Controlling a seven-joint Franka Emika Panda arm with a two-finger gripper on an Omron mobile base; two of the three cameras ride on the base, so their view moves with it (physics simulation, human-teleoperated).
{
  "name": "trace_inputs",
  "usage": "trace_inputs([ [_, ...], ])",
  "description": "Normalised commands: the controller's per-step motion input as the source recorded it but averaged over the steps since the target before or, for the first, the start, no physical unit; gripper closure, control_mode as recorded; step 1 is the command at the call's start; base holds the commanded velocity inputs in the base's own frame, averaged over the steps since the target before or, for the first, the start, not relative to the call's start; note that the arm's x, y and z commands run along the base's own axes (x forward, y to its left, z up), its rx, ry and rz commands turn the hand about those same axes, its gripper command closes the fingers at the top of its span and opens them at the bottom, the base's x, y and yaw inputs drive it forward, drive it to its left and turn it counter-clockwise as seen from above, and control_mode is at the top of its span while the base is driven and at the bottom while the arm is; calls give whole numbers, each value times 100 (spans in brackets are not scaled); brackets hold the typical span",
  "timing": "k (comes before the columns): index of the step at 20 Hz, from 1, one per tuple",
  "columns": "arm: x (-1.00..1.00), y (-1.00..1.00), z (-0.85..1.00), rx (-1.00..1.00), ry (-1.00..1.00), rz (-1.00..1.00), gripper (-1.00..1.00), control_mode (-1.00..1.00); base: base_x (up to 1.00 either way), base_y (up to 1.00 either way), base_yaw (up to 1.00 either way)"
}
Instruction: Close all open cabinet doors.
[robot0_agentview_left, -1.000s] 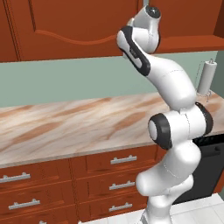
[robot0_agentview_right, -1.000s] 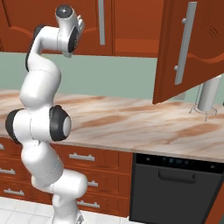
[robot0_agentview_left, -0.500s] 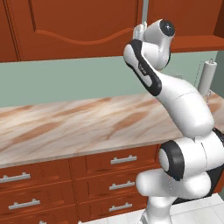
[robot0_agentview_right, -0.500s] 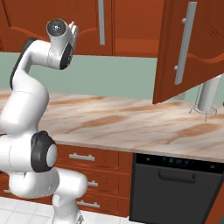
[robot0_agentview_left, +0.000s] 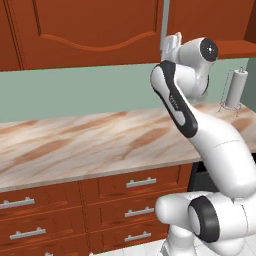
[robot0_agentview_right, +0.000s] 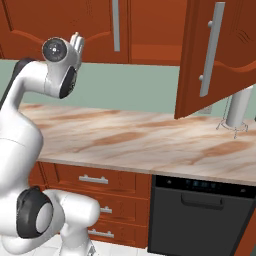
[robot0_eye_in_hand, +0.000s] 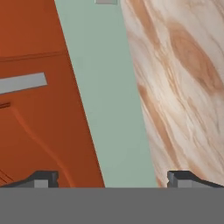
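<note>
Hovering with my pincer (robot0_eye_in_hand: 112, 178) spread open and empty beside the shut cabinet door (robot0_agentview_left: 90, 32), above the bench (robot0_agentview_right: 150, 142).

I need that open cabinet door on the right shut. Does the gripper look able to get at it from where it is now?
Probably yes, after a long swing right. The gripper is raised by the closed doors, well left of the open cabinet door, and nothing stands between them above the counter.
</note>
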Motion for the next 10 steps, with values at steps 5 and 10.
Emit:
trace_inputs([
  [5, -66, -20, 11, -2, 0, 0, -100, -100, 0, 0, 0],
  [10, -58, -30, 8, -2, -6, 0, -100, -100, 0, 0, 0],
])
